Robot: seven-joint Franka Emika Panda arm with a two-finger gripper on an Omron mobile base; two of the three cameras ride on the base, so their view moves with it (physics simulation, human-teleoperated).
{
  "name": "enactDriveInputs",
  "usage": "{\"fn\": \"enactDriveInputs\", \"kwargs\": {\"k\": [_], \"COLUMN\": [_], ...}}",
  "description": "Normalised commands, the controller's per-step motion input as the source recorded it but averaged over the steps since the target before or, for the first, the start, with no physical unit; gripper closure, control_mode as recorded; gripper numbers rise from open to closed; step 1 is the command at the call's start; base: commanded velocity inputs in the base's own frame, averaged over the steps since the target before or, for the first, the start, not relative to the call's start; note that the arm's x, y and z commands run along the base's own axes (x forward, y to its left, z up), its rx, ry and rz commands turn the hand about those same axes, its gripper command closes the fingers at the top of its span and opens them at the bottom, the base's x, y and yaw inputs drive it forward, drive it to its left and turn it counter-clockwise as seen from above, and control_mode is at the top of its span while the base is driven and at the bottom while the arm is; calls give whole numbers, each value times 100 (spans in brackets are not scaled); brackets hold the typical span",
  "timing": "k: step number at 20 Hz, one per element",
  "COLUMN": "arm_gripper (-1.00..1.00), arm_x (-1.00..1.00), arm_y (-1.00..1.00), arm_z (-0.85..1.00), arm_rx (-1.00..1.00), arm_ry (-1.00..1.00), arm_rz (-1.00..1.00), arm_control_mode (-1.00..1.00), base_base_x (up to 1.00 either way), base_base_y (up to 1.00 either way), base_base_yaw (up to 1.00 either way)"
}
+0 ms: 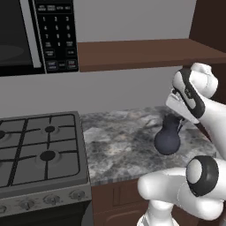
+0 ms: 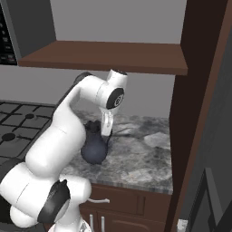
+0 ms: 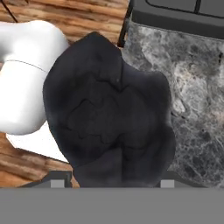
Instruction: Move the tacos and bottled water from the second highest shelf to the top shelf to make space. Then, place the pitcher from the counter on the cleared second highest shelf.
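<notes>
Cabinets of dark brown wood with silver handles run nearest, under the counter, a grey-and-white marbled slab. The pitcher, a dark blue-grey bulbous jug, stands upright on the counter near its front edge and toward its right end, well apart from the stove that abuts the counter's left edge.

The gripper points down over the pitcher's neck. In the right base view the gripper reaches the jug's top on its right side, with the pitcher bulging out below it.

In the hand view the pitcher is seen from above. Its dark body lies partly over the marbled counter and partly over the wooden floor beyond the counter's front edge. The two fingertips stand apart at either side of the jug's top. I cannot tell whether they press on it or only bracket it.

Farther back, a brown wall shelf hangs over the counter's rear edge, and a microwave hangs above the stove. A tall dark wooden panel closes the counter's right end.
</notes>
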Motion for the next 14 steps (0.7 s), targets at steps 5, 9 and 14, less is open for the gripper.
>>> {"fn": "enactDriveInputs", "kwargs": {"k": [5, 9, 14], "arm_gripper": [100, 100, 100], "arm_x": [-79, -76, -61], "arm_y": [71, 51, 44], "arm_z": [21, 34, 51], "arm_rx": [-8, -5, 0], "arm_ry": [-2, -2, -4], "arm_rz": [-31, -34, -40], "arm_control_mode": [-100, -100, -100], "base_base_x": [0, 0, 0], "base_base_y": [0, 0, 0], "base_base_yaw": [0, 0, 0]}}
